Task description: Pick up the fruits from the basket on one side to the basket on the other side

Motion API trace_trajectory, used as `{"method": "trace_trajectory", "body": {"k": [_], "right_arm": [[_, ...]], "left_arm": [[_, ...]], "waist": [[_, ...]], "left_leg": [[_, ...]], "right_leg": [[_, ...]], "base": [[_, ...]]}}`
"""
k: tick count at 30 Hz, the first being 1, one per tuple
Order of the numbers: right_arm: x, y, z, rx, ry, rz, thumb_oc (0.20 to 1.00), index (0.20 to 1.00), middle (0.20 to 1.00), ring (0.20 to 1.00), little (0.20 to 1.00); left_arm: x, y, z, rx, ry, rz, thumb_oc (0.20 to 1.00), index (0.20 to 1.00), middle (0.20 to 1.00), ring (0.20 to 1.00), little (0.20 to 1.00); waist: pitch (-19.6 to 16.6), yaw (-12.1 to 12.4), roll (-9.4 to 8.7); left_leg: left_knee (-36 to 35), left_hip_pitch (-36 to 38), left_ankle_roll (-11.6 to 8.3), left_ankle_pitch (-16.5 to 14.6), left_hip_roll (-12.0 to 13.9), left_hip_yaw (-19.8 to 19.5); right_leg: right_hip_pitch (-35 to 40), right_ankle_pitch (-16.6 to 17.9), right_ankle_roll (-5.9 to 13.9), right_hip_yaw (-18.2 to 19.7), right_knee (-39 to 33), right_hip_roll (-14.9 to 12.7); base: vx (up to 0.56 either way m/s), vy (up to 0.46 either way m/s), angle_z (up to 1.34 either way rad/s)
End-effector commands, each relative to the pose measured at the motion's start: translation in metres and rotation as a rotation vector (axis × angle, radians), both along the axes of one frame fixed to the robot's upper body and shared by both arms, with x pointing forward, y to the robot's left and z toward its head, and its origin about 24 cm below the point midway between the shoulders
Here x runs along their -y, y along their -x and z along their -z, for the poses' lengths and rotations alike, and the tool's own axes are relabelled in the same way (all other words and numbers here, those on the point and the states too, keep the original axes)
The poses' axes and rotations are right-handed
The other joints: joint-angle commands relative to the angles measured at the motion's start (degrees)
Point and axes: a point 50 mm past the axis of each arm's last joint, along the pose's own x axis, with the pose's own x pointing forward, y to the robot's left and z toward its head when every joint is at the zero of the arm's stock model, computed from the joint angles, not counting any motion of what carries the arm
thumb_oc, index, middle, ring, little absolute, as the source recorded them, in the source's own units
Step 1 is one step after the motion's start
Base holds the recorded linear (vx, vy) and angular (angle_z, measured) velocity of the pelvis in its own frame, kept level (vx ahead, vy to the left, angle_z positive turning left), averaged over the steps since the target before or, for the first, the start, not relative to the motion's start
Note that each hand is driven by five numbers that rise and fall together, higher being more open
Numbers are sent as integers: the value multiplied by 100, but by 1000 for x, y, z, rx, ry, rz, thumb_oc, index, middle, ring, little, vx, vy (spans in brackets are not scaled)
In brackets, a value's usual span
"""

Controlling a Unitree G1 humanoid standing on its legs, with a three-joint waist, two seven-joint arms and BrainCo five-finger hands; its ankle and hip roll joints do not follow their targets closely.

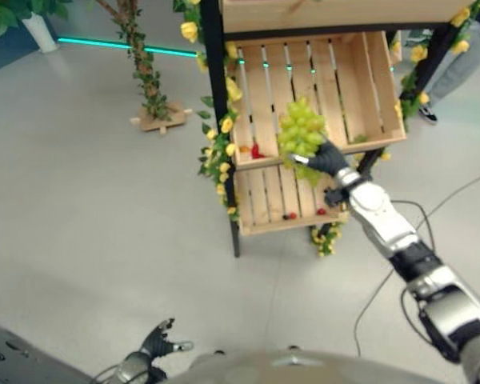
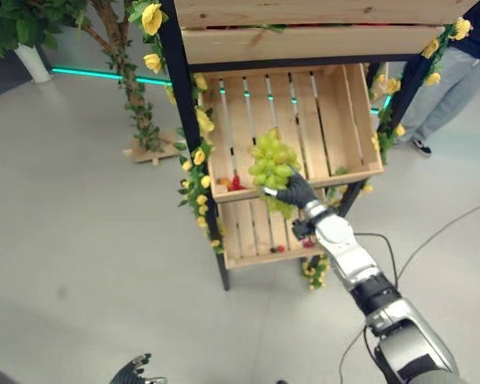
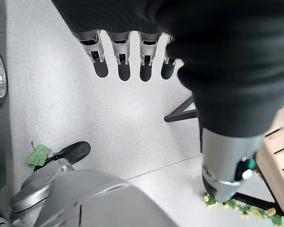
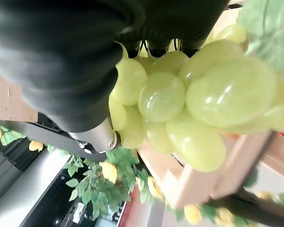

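A bunch of green grapes (image 1: 302,132) hangs in front of the middle wooden crate (image 1: 368,88) of a black-framed shelf. My right hand (image 1: 326,158) is shut on the bunch from below and the right; up close the grapes (image 4: 189,94) sit against its dark cover. Small red fruits (image 1: 256,150) lie at the crate's front left corner. A lower crate (image 1: 264,200) below holds a few small red pieces (image 1: 292,214). Low down and far from the shelf, my left hand (image 1: 156,344) is open with straight fingers (image 3: 123,61) over the floor.
The shelf's black post (image 1: 216,96) is wound with yellow flowers and leaves. An artificial tree on a wooden base (image 1: 156,112) stands left of it, with a white pot (image 1: 38,30) at the far left. A person (image 2: 456,72) stands behind the shelf's right side.
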Motion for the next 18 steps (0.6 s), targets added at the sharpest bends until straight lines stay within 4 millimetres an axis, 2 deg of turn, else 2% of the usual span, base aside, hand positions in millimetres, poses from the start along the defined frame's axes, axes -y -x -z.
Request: {"method": "trace_trajectory", "body": {"k": [1, 3, 11, 12, 14, 18], "right_arm": [[2, -18, -47, 177, -63, 65, 200, 200, 200, 200, 200], [2, -24, -62, 213, -76, 86, 200, 200, 200, 200, 200], [6, -35, -87, 260, -81, 126, 200, 200, 200, 200, 200], [7, -39, -98, 282, -63, 141, 200, 200, 200, 200, 200], [8, -43, -108, 295, -47, 151, 200, 200, 200, 200, 200], [11, -51, -119, 303, -49, 192, 200, 200, 200, 200, 200]], "left_arm": [[-20, -8, -6, 17, -63, -27, 1000, 1000, 1000, 1000, 1000], [-22, -5, -5, 4, -66, -44, 1000, 1000, 1000, 1000, 1000], [-21, -6, -5, 3, -67, -32, 1000, 1000, 1000, 1000, 1000], [-21, -6, -5, 2, -68, -30, 1000, 1000, 1000, 1000, 1000], [-22, -6, -6, 0, -68, -32, 1000, 1000, 1000, 1000, 1000], [-24, -5, -6, -2, -76, -33, 1000, 1000, 1000, 1000, 1000]], "waist": [[-87, 120, -326], [-88, 152, -351], [-78, 192, -386], [-78, 217, -396], [-74, 234, -401], [-55, 260, -417]], "left_leg": [[-159, -209, 226, 207, -460, 139], [-156, -205, 224, 209, -464, 130], [-158, -194, 224, 199, -472, 110], [-163, -198, 222, 199, -473, 110], [-174, -206, 218, 203, -479, 106], [-178, -237, 219, 209, -486, 98]], "right_leg": [[384, -309, 456, 55, 108, -40], [397, -315, 447, 35, 125, -42], [427, -322, 448, 5, 113, -40], [431, -325, 451, 12, 104, -35], [425, -324, 451, 13, 93, -31], [399, -317, 451, 11, 88, -33]], "base": [[0, 0, 0], [16, 2, 0], [16, 3, 4], [0, 0, 0], [0, 0, 0], [0, 0, 0]]}}
